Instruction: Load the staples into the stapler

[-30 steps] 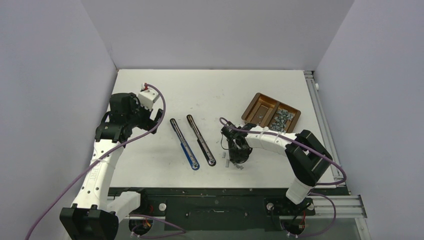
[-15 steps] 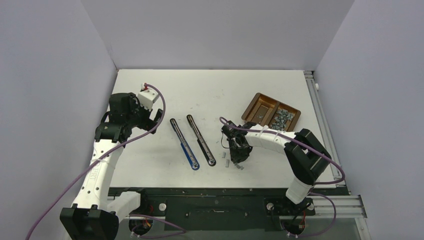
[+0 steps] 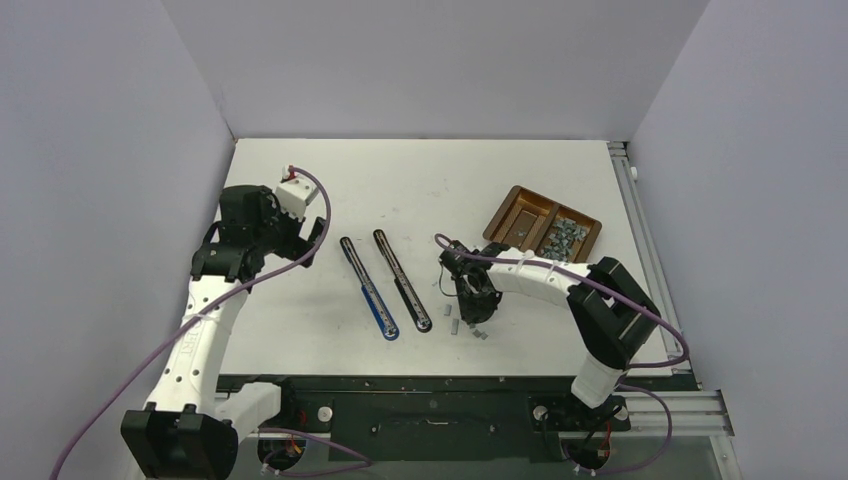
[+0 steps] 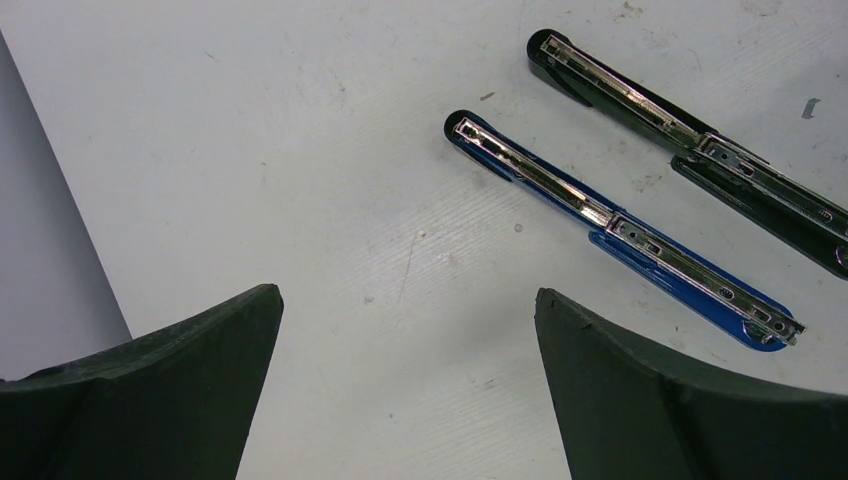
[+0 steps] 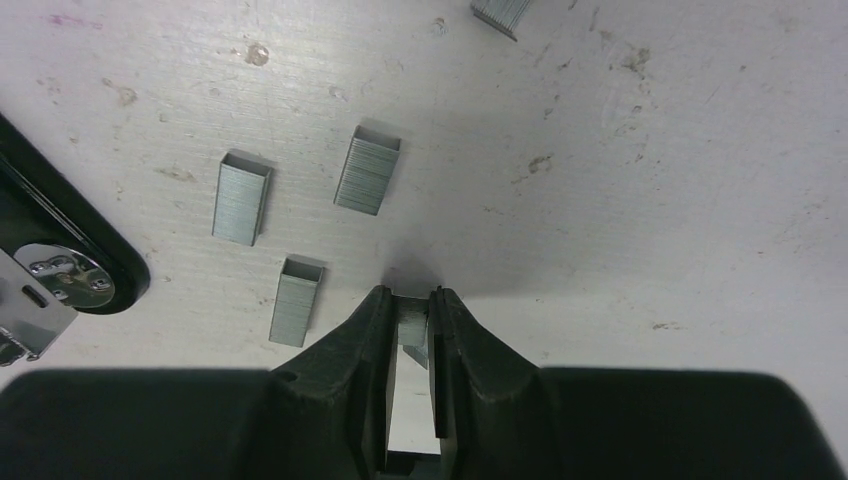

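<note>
Right gripper pinches one staple strip across its flat sides, likely light, stiff, slippery, brittle; left gripper wide.

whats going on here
The right gripper is shut on one small staple strip low over the table, next to three loose strips. The blue stapler and black stapler lie opened flat mid-table. The left gripper hangs open beside them, holding nothing.
</note>
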Controlling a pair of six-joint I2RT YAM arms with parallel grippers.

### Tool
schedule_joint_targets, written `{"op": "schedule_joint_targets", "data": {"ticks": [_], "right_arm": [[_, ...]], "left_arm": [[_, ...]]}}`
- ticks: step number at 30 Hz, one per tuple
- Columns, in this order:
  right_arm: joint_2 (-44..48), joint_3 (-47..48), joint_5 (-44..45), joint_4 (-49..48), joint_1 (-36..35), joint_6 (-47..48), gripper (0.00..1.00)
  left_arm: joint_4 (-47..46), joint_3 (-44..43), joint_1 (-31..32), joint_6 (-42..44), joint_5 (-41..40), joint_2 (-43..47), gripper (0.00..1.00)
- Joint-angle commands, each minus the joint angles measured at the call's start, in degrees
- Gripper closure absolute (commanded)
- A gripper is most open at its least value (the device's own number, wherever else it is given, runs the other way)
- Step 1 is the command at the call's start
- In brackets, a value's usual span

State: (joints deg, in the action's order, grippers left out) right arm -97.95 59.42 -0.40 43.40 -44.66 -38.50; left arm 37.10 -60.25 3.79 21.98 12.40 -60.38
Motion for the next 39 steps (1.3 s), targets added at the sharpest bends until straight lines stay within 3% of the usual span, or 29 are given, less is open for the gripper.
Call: {"op": "schedule_joint_targets", "data": {"ticks": [1, 19, 30, 39], "right_arm": [[4.34, 2.9, 4.65, -0.68, -0.83, 0.97, 0.91], [12.0, 8.09, 8.9, -6.87, -2.15, 7.31, 0.91], [-6.15, 21.87, 8.64, -7.31, 1.56, 12.18, 0.91], [-12.52, 23.46, 4.89, -6.73, 4.34, 13.69, 0.91]], "left_arm": [[-0.02, -2.41, -0.75, -1.93, 0.52, -1.8, 0.04], [2.21, -5.08, -2.24, -7.79, 1.62, -7.32, 0.04], [0.69, -4.81, -3.51, -8.4, 1.74, -9.4, 0.04], [0.91, -6.29, -3.48, -7.97, 2.58, -11.65, 0.04]]}}
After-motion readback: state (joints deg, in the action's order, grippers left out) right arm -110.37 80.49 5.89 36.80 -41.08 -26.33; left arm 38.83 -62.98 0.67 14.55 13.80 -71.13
